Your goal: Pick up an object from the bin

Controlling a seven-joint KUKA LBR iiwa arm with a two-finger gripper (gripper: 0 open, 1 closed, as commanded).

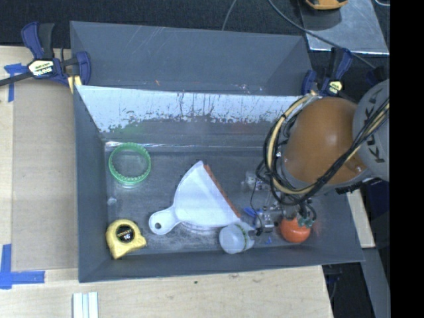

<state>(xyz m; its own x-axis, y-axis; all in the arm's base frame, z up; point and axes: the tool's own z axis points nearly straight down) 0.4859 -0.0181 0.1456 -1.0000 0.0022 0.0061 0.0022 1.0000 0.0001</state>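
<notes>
Hand (265,212) is down low at the right end of the bin (199,58), tucked under the orange cover (318,144). Honestly, I can't tell from up here how far open it is or whether it's got anything. My read is that I'm at the closing-in step, with nothing lifted yet. Sweeping across from the left: a green ring (130,177) lies flat by the left wall and a yellow tape measure (124,236) sits in the near-left corner, both well apart from the action. Mid-bin there's a big white scoop (199,201), handle pointing left, with its wide end running up near the hand. Next comes a clear round jar-looking thing (233,238), just left of and below the hand, then a red-orange ball (293,230), like a toy tomato, just to the hand's right. Those two look like the candidates. For the next move I need to commit to one, line up square over it, and close without clipping the scoop's edge or nudging the ball into the right wall.
</notes>
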